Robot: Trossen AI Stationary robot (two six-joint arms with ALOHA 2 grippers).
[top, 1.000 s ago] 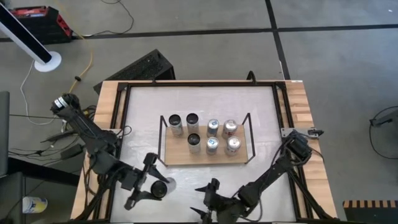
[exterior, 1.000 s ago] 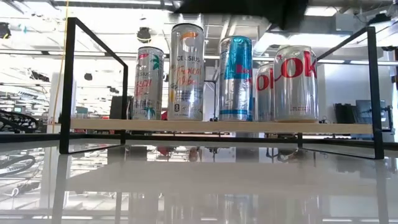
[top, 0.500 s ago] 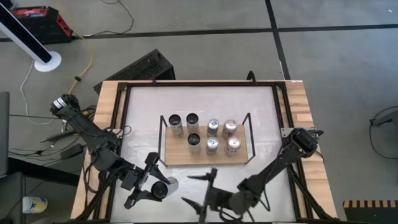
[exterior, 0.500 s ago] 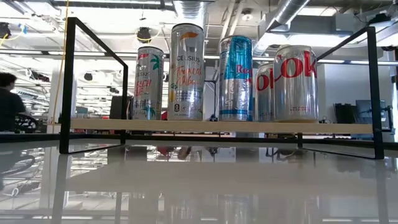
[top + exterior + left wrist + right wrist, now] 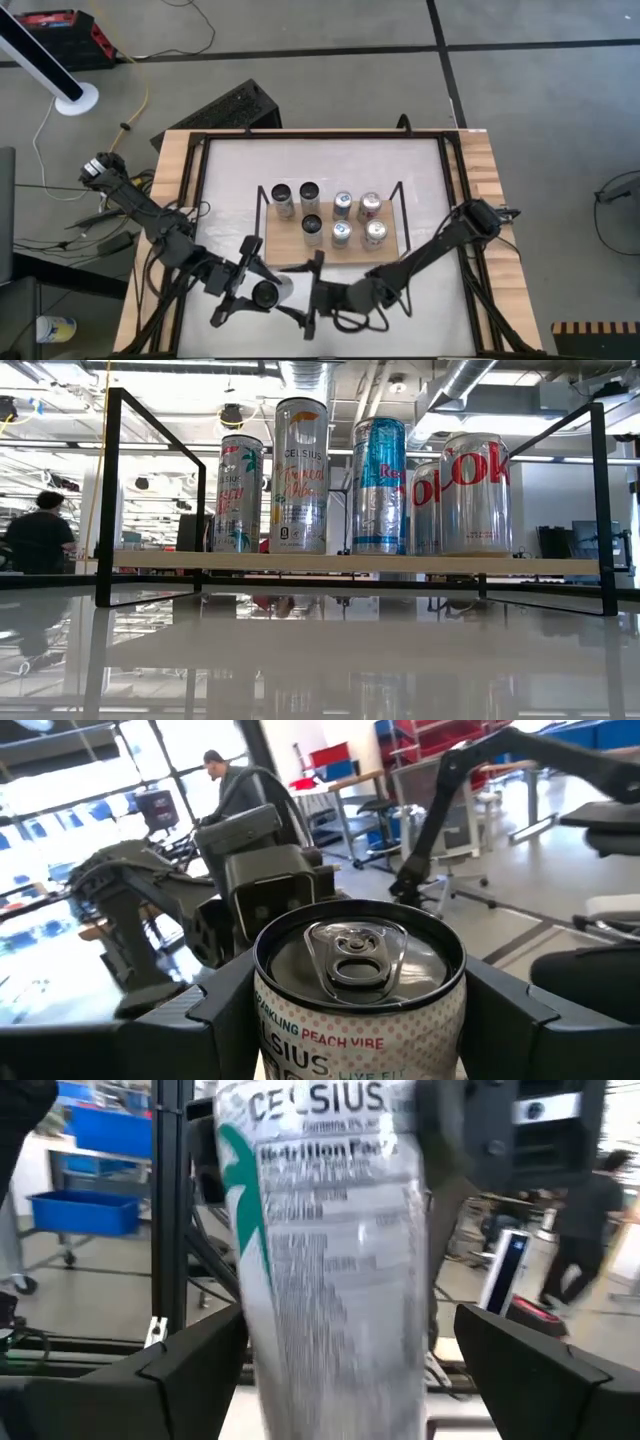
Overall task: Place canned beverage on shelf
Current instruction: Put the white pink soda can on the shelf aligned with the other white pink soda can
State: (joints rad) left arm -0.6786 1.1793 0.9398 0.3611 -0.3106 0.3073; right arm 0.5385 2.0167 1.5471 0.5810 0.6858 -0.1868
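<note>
The left gripper (image 5: 262, 293) is clenched around a tall slim can (image 5: 266, 294), a finger on each side of it. The left wrist view shows the can (image 5: 358, 985) upright between the two dark fingers (image 5: 225, 1005), pull-tab lid on top, with part of a Celsius label readable. Gripper and can sit near the table's front edge.

Just beside them is the right gripper (image 5: 310, 295), its fingers spread wide and grasping nothing. The right wrist view shows the same can (image 5: 335, 1260) filling the gap ahead of those fingers (image 5: 190, 1365), close but seemingly not yet gripped.

Beyond both grippers, toward the table's middle, stands the shelf (image 5: 283, 252), a light wooden board with thin black wire ends. Seven cans stand on it in two rows. One spot looks free: the front corner nearest the left gripper.

Judged from this, the step in hand looks like a handover, or the left arm simply holding the can ready. The can is not yet on the shelf. The next move calls for a firm grip by one arm, a lift above the board, and a careful lowering into the free spot without knocking the neighbouring cans or the wire frame.
</note>
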